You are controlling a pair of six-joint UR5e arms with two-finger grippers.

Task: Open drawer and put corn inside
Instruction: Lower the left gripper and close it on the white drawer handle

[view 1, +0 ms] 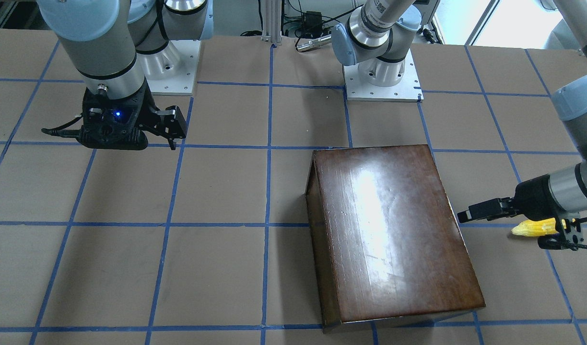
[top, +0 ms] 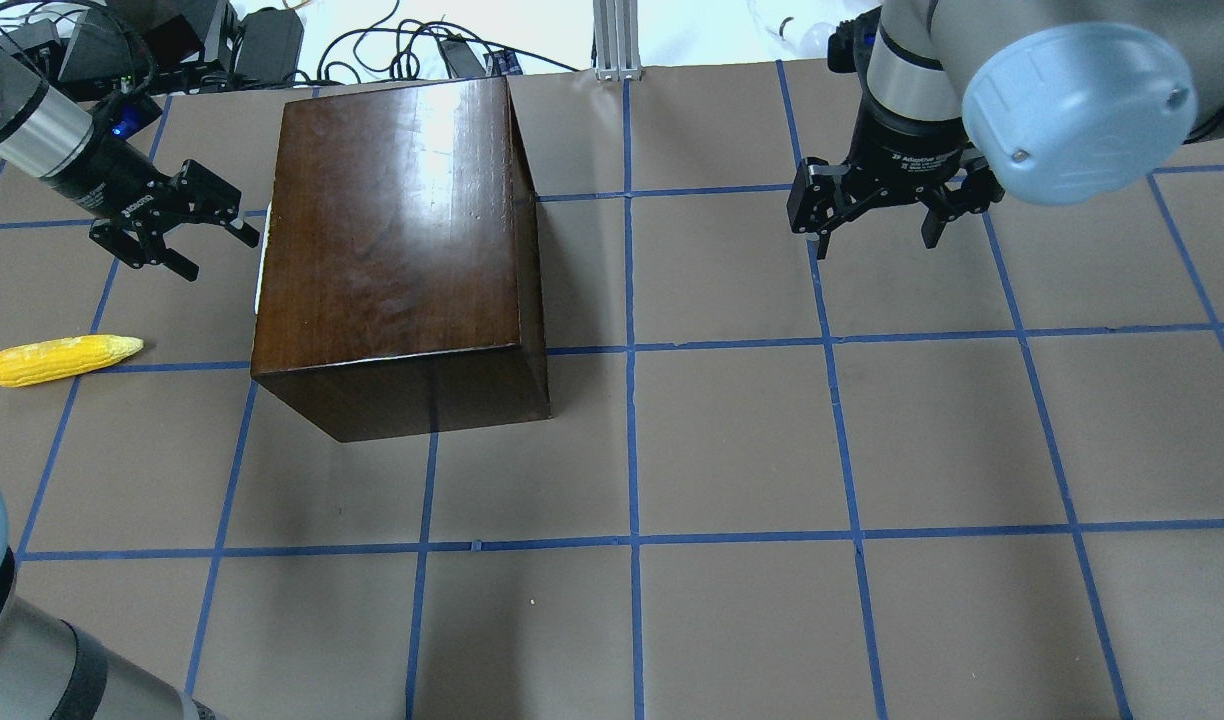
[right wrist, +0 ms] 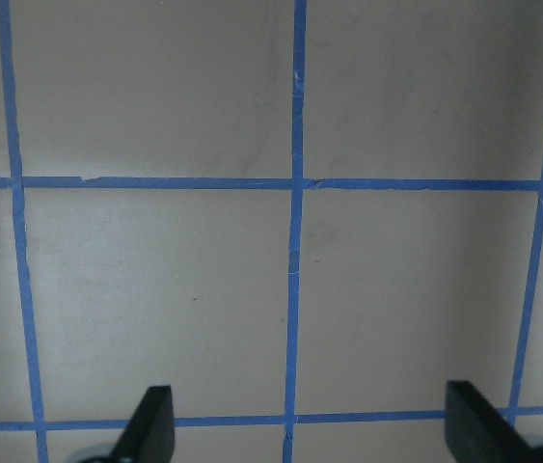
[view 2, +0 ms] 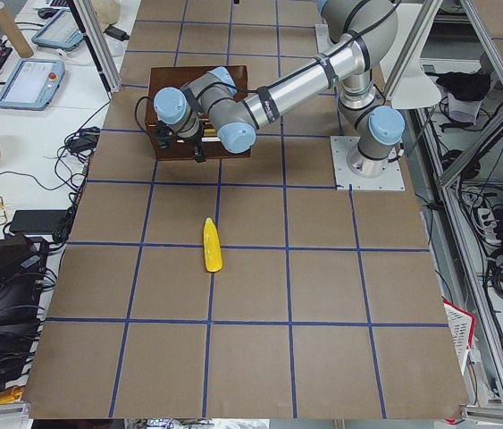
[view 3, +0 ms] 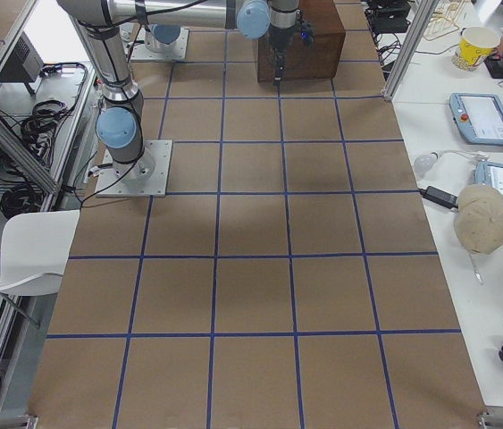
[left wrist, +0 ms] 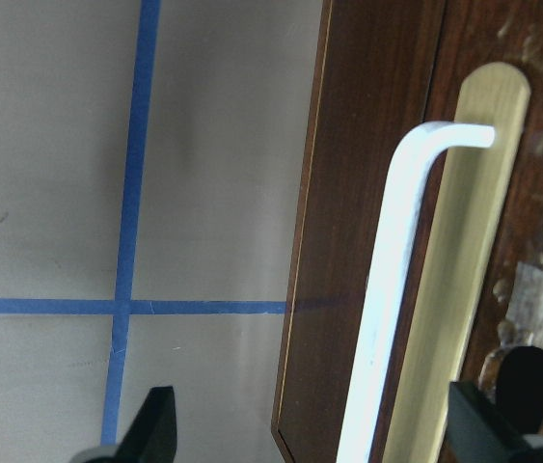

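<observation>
The glossy dark-brown box (top: 397, 240) stands on the table with its drawer shut. The drawer's worn front (left wrist: 541, 222) carries a white handle (left wrist: 396, 289) on a brass plate. My left gripper (top: 222, 258) is open and empty, level with that front and a short way off it. In the left wrist view the handle lies between the fingertips (left wrist: 160, 424). The yellow corn (top: 64, 359) lies on the table, nearer me than the left gripper; it also shows in the front view (view 1: 533, 227). My right gripper (top: 875, 245) is open and empty above bare table, far from the box.
The table (top: 732, 440) is brown paper with a grid of blue tape. The arm bases (view 1: 382, 76) are bolted at the robot's side. Cables and electronics (top: 272, 40) lie past the far edge behind the box.
</observation>
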